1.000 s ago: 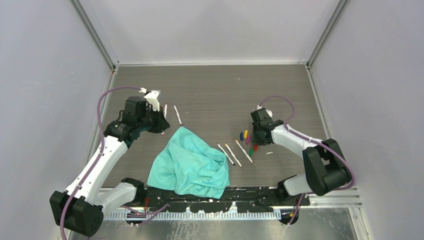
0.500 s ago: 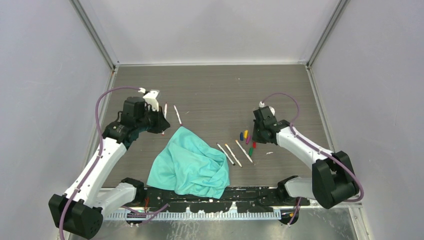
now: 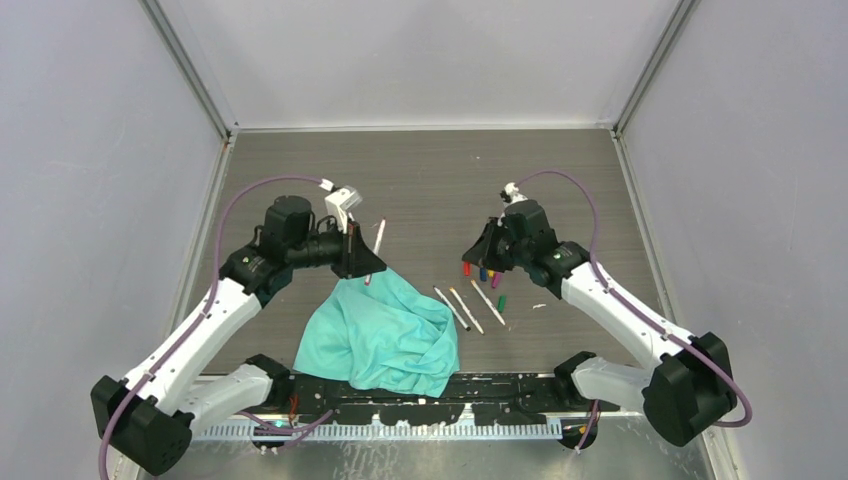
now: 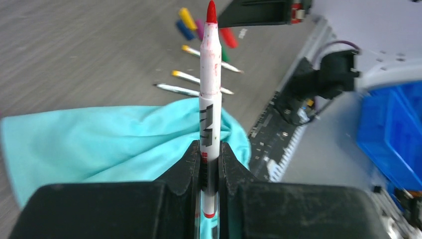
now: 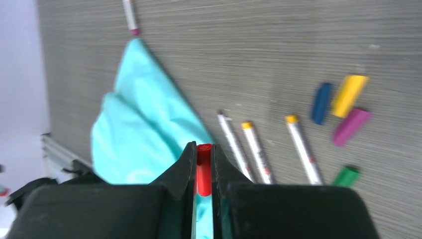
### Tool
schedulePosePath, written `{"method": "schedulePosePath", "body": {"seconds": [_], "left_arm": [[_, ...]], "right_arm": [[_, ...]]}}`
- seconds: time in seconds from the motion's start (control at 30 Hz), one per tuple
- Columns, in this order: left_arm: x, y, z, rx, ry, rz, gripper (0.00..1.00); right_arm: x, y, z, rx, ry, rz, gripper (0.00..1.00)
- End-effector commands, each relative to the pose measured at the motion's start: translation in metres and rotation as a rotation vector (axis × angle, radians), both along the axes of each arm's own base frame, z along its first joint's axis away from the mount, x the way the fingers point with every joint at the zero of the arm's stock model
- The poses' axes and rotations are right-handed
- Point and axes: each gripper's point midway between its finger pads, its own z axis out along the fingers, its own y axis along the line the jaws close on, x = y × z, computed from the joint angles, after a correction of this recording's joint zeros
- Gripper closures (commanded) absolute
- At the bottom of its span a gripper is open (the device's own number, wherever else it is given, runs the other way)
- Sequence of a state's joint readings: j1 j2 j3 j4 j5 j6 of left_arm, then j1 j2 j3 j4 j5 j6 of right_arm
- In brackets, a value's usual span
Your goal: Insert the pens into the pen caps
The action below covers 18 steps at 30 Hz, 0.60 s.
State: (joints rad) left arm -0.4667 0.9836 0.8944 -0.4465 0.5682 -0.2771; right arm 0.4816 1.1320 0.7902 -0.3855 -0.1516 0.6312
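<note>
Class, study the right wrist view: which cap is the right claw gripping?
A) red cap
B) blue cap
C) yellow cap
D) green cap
A: the red cap is pinched in the right claw, while the blue cap, yellow cap and green cap lie on the table.

Our left gripper (image 4: 210,149) hangs at the far corner of the teal cloth (image 3: 380,330), jaws clamped on the red-tipped pen (image 4: 210,89). Our right gripper (image 5: 203,152), right of the cloth, pinches the red cap (image 5: 203,169).
</note>
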Motion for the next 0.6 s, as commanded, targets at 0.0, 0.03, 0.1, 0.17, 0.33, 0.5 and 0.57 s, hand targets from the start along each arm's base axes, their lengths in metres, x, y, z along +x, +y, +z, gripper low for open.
{"method": "schedulePosePath", "body": {"seconds": [0.0, 0.03, 0.1, 0.17, 0.33, 0.5, 0.57], "left_arm": [[-0.026, -0.027, 0.031, -0.161, -0.009, -0.204, 1.0], [-0.028, -0.027, 0.03, -0.16, -0.005, -0.217, 1.0], [-0.028, -0.028, 0.024, -0.159, 0.007, -0.224, 1.0], [-0.028, -0.03, 0.019, -0.166, 0.024, -0.228, 1.0], [-0.028, -0.03, 0.015, -0.143, 0.02, -0.234, 1.0], [-0.028, -0.03, 0.008, -0.114, 0.041, -0.244, 1.0], [-0.03, -0.03, 0.008, -0.11, 0.032, -0.251, 1.0]], "right_arm": [[0.005, 0.053, 0.08, 0.253, -0.16, 0.075, 0.99], [0.002, 0.061, 0.087, 0.28, -0.174, 0.086, 0.99], [0.0, 0.071, 0.1, 0.333, -0.203, 0.089, 0.99], [-0.002, 0.079, 0.112, 0.387, -0.236, 0.089, 0.99], [-0.001, 0.092, 0.134, 0.482, -0.3, 0.075, 0.99], [0.002, 0.1, 0.146, 0.514, -0.331, 0.08, 0.99], [0.003, 0.102, 0.147, 0.52, -0.343, 0.083, 0.99]]}}
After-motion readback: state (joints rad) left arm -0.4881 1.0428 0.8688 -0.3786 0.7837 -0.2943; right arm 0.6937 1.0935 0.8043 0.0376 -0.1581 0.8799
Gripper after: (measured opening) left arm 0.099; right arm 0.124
